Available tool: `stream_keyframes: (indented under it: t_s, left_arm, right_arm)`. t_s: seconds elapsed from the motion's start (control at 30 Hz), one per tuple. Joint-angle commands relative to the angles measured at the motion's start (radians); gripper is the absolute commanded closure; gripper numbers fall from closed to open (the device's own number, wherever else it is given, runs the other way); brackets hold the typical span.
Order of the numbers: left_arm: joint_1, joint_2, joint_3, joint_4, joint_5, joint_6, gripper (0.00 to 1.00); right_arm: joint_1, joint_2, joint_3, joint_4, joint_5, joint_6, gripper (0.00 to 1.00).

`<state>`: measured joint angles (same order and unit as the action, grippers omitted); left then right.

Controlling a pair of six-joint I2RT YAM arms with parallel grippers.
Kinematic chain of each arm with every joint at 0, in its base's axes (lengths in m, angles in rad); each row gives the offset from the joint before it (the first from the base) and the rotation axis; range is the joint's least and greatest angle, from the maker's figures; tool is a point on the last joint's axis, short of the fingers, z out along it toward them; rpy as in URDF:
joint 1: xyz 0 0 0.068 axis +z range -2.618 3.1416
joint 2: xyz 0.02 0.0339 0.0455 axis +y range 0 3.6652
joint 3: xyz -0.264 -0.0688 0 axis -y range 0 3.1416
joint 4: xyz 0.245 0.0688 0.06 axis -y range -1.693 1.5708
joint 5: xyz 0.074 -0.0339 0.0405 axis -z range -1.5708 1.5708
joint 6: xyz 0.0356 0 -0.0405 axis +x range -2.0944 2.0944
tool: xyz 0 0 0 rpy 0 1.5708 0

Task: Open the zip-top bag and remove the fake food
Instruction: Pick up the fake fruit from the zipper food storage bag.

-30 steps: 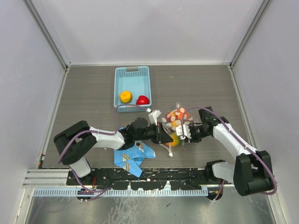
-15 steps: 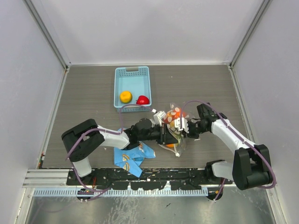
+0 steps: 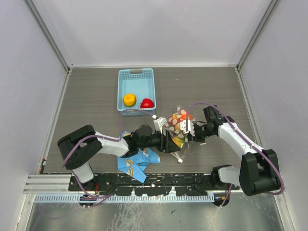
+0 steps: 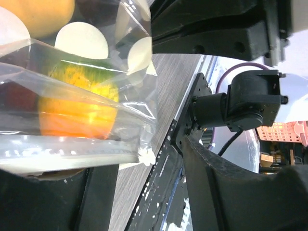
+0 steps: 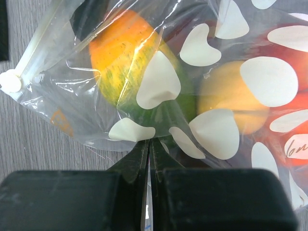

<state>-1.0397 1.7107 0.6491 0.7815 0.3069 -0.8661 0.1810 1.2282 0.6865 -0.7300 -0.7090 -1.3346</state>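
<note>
Grey wood-grain table (image 3: 96,86) fills the floor of a white-walled booth, and a light blue slotted plastic basket (image 3: 136,72) at its far middle holds a round orange fruit (image 3: 129,99) and a red fruit (image 3: 147,103). Just off the basket's near right corner, towards the arm bases, is the clear plastic zip-top bag (image 3: 179,126) with white polka dots and a white zip strip, bunched between the two arms. The fake food (image 5: 130,62), glossy plastic pieces in orange, yellow, green and red, is inside its film. The right gripper (image 3: 188,130) meets the bag on the side away from the basket. Its fingers (image 5: 120,187) are pressed together with only a hairline slit, pinching a fold of the film. The left gripper (image 3: 169,140) is at the bag's edge nearer the bases, its jaws partly apart. The zip strip lies against one finger (image 4: 53,202), not pinched. A crumpled blue cartoon-print cloth (image 3: 137,161) lies straight towards the bases from the basket, beside the left arm.
</note>
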Motion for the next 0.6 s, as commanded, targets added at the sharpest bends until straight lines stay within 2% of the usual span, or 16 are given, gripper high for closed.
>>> stream_keyframes:
  t_s: [0.0,0.13,0.37,0.57]
  left_arm:
    - [-0.005,-0.121,-0.029,-0.028,-0.032,0.079,0.43]
    - [-0.005,-0.206,-0.06,-0.116,-0.033,0.116,0.39]
    - [-0.006,-0.38,-0.09,-0.363,-0.088,0.19,0.38]
    - [-0.046,-0.516,-0.083,-0.608,-0.24,0.318,0.38]
  right_arm:
    - [-0.005,-0.018,0.038,0.001,-0.035,0.002,0.91]
    - [-0.005,-0.019,0.039,-0.004,-0.035,-0.006,0.91]
    - [-0.006,-0.02,0.041,-0.008,-0.037,-0.009,0.91]
    - [-0.007,-0.02,0.041,-0.011,-0.038,-0.013,0.91]
